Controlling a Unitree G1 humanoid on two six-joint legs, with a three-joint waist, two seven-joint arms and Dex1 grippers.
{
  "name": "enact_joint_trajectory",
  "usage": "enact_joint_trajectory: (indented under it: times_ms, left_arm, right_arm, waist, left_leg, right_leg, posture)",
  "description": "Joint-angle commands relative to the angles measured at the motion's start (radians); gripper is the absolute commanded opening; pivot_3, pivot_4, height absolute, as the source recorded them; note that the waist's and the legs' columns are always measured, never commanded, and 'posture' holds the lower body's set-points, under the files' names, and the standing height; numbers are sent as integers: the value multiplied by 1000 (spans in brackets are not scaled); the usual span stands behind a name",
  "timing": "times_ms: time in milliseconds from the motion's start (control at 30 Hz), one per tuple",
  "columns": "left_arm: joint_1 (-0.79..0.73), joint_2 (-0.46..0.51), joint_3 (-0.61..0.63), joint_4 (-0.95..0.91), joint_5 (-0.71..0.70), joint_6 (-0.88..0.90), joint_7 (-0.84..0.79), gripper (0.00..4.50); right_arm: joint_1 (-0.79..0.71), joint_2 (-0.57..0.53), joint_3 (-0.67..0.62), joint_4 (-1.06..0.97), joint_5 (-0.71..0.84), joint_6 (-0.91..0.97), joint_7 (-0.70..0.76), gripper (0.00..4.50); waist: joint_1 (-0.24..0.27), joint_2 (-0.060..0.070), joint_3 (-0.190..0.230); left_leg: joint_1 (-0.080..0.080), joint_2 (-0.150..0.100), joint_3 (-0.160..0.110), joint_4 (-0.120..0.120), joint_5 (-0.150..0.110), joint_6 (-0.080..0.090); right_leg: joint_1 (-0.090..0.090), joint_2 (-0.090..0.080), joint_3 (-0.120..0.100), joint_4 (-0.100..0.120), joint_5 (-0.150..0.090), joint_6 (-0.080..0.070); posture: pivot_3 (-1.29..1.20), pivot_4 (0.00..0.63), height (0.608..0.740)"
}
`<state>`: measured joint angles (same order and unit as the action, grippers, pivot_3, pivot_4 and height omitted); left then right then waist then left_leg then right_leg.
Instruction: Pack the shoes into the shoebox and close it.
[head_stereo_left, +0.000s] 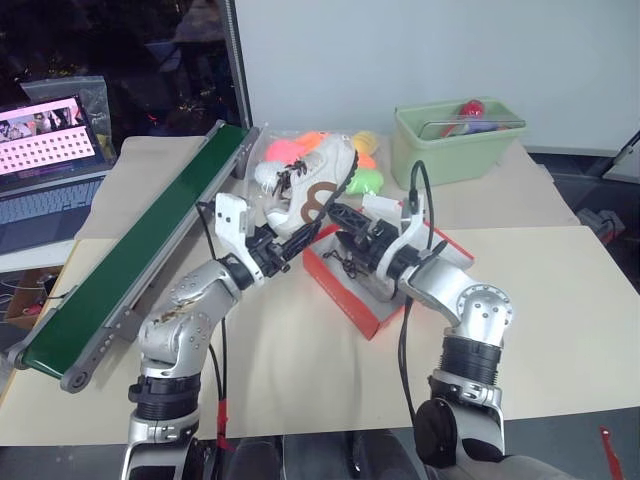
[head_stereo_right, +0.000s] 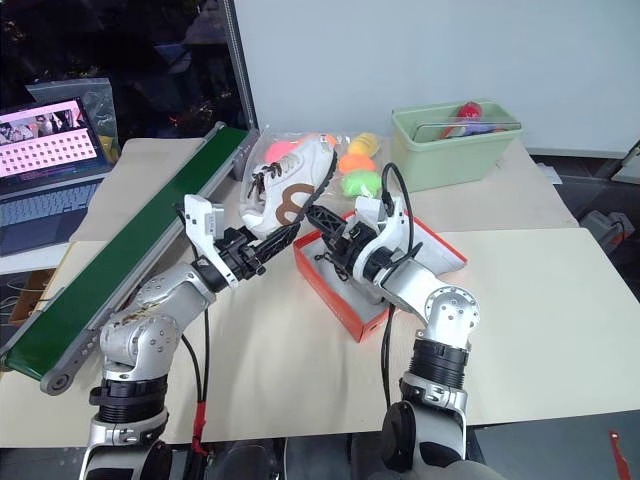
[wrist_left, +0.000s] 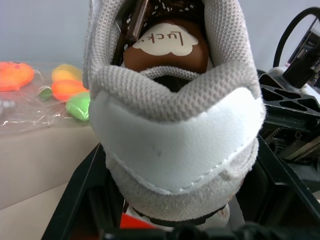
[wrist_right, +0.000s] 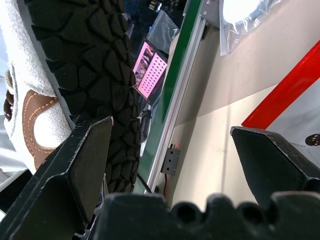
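A cream-white sneaker (head_stereo_left: 312, 185) with brown markings and dark laces hangs in the air above the open red-orange shoebox (head_stereo_left: 352, 300), pinched at its heel by the left gripper (head_stereo_left: 283, 253), whose black fingers are pressed tight on the padded collar; the left wrist view looks straight into the heel and the brown insole label. The right gripper (head_stereo_left: 338, 228) waits just beside the shoe with its fingers (wrist_right: 82, 165) spread wide, one of them close against the black lugged sole, the other well clear over the box's red edge. The box lies on the beige table (head_stereo_left: 560, 300) between the two arms, its lid flap folded back toward the right; dark laces seen inside it hint that another shoe may still lie there, though the arms hide most of the interior. Behind, a clear bag of bright plush toys (head_stereo_left: 300, 150), a pale green plastic bin (head_stereo_left: 455, 150) and a green conveyor belt (head_stereo_left: 140, 260) stand apart from the work. The step in hand appears to be carrying this sneaker away from the box. The next move likely calls for setting it down on the table to the left of the box
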<state>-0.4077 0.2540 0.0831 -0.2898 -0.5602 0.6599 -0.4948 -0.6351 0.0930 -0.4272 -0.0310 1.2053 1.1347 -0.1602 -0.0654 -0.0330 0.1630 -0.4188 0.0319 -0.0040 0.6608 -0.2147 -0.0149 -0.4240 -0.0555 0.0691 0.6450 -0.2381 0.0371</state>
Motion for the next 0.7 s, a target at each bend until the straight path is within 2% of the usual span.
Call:
enact_joint_trajectory:
  times_ms: [33, 200, 433, 700]
  left_arm:
    - [17, 12, -42, 23, -11, 51, -14, 2778]
    - [22, 40, -21, 69, 1, 25, -11, 2778]
    - [7, 95, 30, 223, 63, -78, -16, 2778]
    - [-10, 91, 27, 260, 94, -125, -22, 2778]
  right_arm:
    - [-61, 34, 42, -61, 102, -30, 26, 4500]
    - [-48, 26, 48, -71, 110, -36, 22, 4500]
    - [-34, 19, 56, -93, 125, -41, 2, 4500]
    - [-14, -19, 87, -101, 185, -70, -33, 4500]
  waist:
    - [1, 0, 0]
    - [2, 0, 0]
    - [-2, 1, 0]
    - [10, 1, 0]
  left_leg:
    - [0, 0, 0, 0, 0, 0]
    - [0, 0, 0, 0, 0, 0]
    - [0, 0, 0, 0, 0, 0]
    - [-3, 0, 0, 0, 0, 0]
  right_leg:
    - [0, 0, 0, 0, 0, 0]
    - [0, 0, 0, 0, 0, 0]
    - [0, 0, 0, 0, 0, 0]
    - [-2, 0, -1, -1, 0, 0]
  posture:
    - [0, 150, 729]
    - [0, 150, 729]
    - [0, 150, 729]
    - [0, 150, 729]
